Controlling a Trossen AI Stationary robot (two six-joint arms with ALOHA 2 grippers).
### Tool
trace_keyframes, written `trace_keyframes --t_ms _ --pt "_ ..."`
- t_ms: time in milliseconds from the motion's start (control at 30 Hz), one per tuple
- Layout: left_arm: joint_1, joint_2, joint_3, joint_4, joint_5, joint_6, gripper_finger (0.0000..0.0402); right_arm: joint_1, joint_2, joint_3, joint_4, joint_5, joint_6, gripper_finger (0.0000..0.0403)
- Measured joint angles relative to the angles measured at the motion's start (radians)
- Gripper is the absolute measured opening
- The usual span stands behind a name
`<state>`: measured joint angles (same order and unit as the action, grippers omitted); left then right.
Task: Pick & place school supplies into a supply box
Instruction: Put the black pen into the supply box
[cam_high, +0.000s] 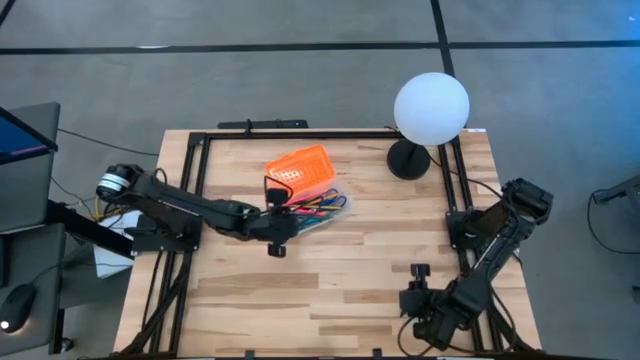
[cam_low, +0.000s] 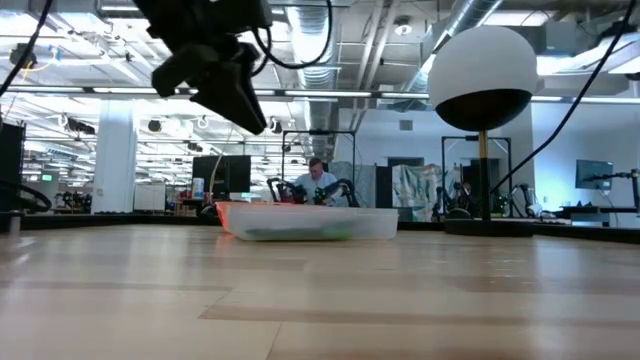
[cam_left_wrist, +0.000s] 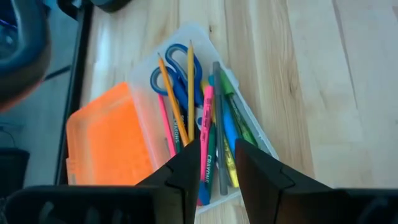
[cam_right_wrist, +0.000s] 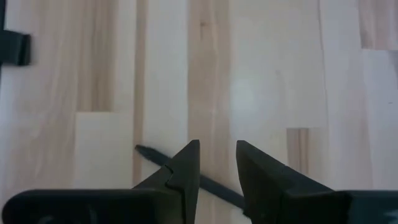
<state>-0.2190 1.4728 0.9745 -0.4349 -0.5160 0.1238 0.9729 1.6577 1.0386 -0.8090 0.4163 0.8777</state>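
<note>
**Box packed lengthwise, lid flipped open**

We see the clear box (cam_high: 322, 207) mid-table, long axis slanted toward the lamp (cam_high: 430, 108), orange lid (cam_left_wrist: 106, 146) open beside it. Inside, pencils (cam_left_wrist: 180, 93), markers (cam_left_wrist: 227, 121) and scissors (cam_left_wrist: 174, 71) lie lengthwise. The left gripper (cam_left_wrist: 214, 165) hovers over one end, fingers slightly apart, pinching nothing. The right gripper (cam_right_wrist: 217, 168), also slightly apart, waits near the table's right front corner.

The word "CRAYOLA" runs in light letters along the dark green marker, which lies in the supply box (cam_left_wrist: 252, 121) just ahead of the left gripper (cam_left_wrist: 216, 163) fingertips. A pink marker beside it carries dark print too small to read.
</note>
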Motion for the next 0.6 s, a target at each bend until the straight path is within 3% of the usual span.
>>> trace_keyframes --t_ms 233,600 --pt "-0.006 -0.037 -0.066 0.061 -0.02 0.003 0.0093 0.033 0.0 -0.036 0.021 -0.003 0.006 0.0098" --pt "-0.007 -0.037 -0.091 0.071 -0.019 -0.014 0.0093 0.035 0.0 -0.135 0.132 -0.111 0.093 0.0098"
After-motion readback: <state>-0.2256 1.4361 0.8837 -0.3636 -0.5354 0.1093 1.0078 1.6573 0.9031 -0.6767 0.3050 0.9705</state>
